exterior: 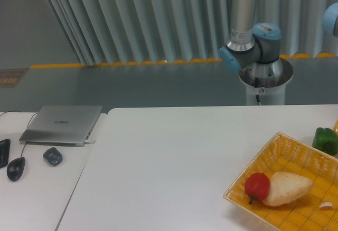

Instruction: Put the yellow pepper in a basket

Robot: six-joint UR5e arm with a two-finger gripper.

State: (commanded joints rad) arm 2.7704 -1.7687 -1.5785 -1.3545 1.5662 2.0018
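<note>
The fixed camera is showing a white worktop [174, 157] with the basket [288, 149] lying at its right front corner, partly cut by the picture edge. The basket is yellow, woven, shallow and square, with low sides that are opening outward. Inside it one red pepper [257, 186] is lying against one pale wedge-shaped piece that is looking like bread [288, 189], and one small white object [327, 206] is sitting close to the right edge. One green pepper [326, 140] is resting on the worktop just beside the basket's far side. The yellow pepper is showing only as a sliver at the right picture edge.

On a separate white desk [53, 189] at the left, one closed silver laptop [62, 124] is lying; its lid is carrying a small logo, too small to read. One black mouse [16, 168] and one small dark object [52, 156] are near it.

The robot arm [248, 36] is standing behind the worktop on its pedestal. The jaws are outside the picture.
</note>
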